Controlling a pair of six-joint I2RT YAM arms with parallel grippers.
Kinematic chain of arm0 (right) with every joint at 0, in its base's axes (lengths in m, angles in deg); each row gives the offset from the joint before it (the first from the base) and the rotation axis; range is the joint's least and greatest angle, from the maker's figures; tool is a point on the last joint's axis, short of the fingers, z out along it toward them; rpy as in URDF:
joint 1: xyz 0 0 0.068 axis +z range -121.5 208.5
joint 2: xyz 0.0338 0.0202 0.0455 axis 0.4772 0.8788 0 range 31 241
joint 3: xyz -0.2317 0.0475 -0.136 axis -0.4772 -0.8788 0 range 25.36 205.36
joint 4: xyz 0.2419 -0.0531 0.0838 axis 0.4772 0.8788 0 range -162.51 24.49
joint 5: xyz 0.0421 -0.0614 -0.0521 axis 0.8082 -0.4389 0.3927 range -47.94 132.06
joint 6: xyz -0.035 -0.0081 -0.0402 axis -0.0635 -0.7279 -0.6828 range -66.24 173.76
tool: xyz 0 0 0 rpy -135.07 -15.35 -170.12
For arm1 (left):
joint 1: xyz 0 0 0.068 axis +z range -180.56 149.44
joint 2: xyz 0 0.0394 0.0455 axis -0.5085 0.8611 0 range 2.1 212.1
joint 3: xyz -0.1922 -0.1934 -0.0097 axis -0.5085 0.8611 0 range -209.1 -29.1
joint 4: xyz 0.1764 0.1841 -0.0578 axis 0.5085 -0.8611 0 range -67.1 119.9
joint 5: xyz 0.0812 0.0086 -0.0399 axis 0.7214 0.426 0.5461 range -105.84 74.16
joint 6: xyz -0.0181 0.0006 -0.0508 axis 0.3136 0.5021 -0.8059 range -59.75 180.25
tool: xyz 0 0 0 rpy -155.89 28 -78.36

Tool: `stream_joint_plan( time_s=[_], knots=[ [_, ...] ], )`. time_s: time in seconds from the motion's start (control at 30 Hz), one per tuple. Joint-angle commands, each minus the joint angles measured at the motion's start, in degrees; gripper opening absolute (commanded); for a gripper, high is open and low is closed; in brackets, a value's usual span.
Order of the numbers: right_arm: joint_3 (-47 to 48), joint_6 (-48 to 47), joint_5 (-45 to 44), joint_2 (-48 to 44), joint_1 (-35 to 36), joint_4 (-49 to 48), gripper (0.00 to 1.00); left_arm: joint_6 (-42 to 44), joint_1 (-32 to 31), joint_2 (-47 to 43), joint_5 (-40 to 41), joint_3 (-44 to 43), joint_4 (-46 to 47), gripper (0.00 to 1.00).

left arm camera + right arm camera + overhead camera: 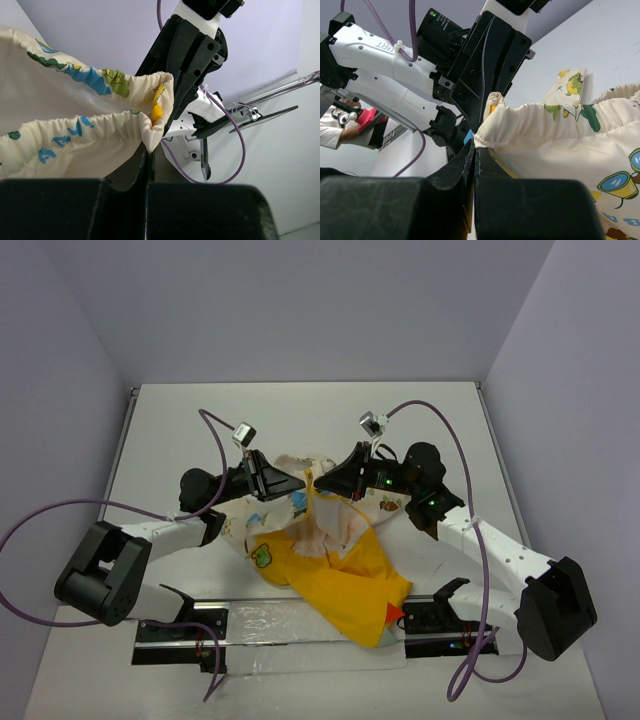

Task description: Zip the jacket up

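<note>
Nearest, the left claw (pixel 150 152) is clenched on the cream hem of the jacket (pixel 85 135). The right claw (pixel 475 150) pinches it too, above the surface (pixel 300 415).

One overhead, two on the wrists.
Top looks down across the table (pixel 300 415) from behind; wrist cameras face each other, close on the hem of the jacket (pixel 75 117).

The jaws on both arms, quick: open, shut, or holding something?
Left gripper: jaws shut, pinching the jacket by its cream gathered edge.
Right gripper: jaws shut on the jacket's cream edge too.
</note>
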Motion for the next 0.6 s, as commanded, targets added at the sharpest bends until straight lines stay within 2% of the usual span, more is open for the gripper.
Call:
stream_joint_plan(
  time_s=[0.0,0.13,0.17,0.3,0.37,0.43,0.5,0.57],
  knots=[
    [1.21,-1.27,-1.08,-1.96,-0.42,-2.58,0.0,0.59,-1.47,-1.02,-4.27,-0.4,32.16,0.0],
    [1.45,-1.66,-1.26,-1.85,-0.7,-2.13,0.0,0.35,-1.56,-1.41,-4.93,-0.38,32.16,0.0],
    [1.54,-1.68,-1.22,-1.73,-0.79,-2.06,0.0,0.14,-1.54,-1.39,-5.09,-0.31,32.17,0.03],
    [2.13,-2.28,0.15,-1.25,-1.12,-1.7,0.0,-0.29,-1.48,-1.33,-5.32,-0.05,32.15,0.28],
    [2.95,-3.07,1.93,-0.79,-1.18,-0.83,0.0,-0.11,-1.56,-1.73,-5.38,0.27,31.89,0.45],
    [3.81,-4.23,3.14,-0.43,-1.3,0.57,0.0,0.02,-1.56,-2.22,-5.69,0.15,31.14,0.51],
    [4.38,-5.51,5.0,-0.27,-1.3,2.01,0.0,1.13,-1.48,-3.42,-6.16,-0.16,29.37,0.7],
    [4.77,-6.1,5.68,-0.2,-1.3,2.68,0.0,2.94,-1.43,-4.69,-6.59,-0.53,25.95,0.76]
  ],
)
